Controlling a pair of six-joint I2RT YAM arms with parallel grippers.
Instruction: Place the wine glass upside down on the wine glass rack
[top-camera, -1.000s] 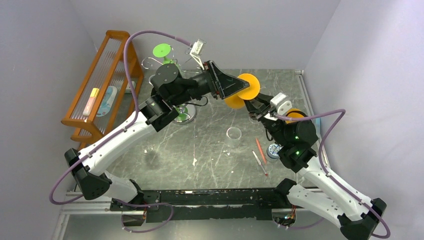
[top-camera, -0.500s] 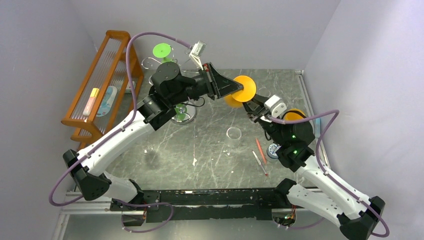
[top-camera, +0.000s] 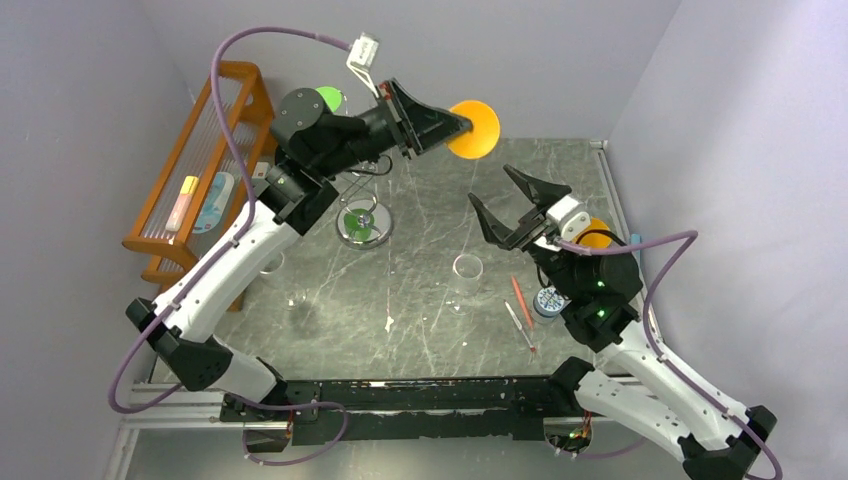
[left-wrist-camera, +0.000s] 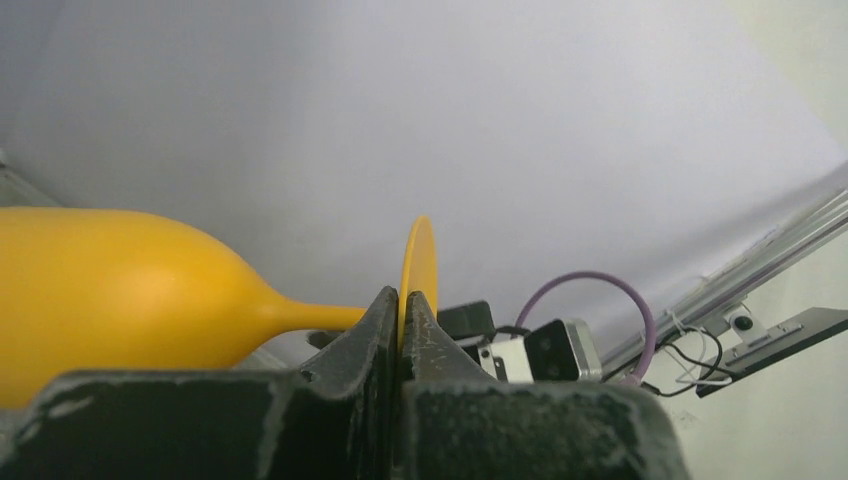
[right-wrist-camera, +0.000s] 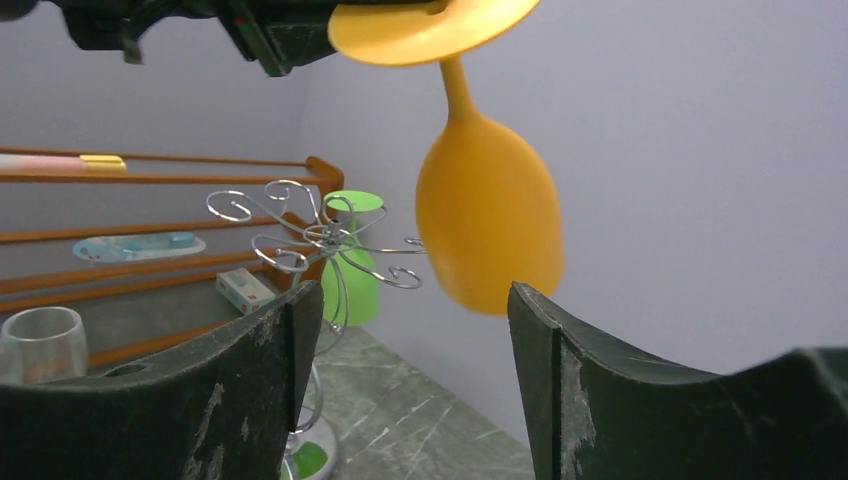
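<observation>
One opaque orange wine glass (right-wrist-camera: 487, 225), inverted

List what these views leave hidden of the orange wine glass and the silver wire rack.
- Top external: the left arm covers the hooks of the tall silver wire wine glass rack; its base shows.
- Top external: the opaque orange wine glass shows only its foot, bowl hidden beneath.
- Left wrist: the frame's left edge crops the bowl.
- Right wrist: the open right claw hides most of the rack's base.
</observation>
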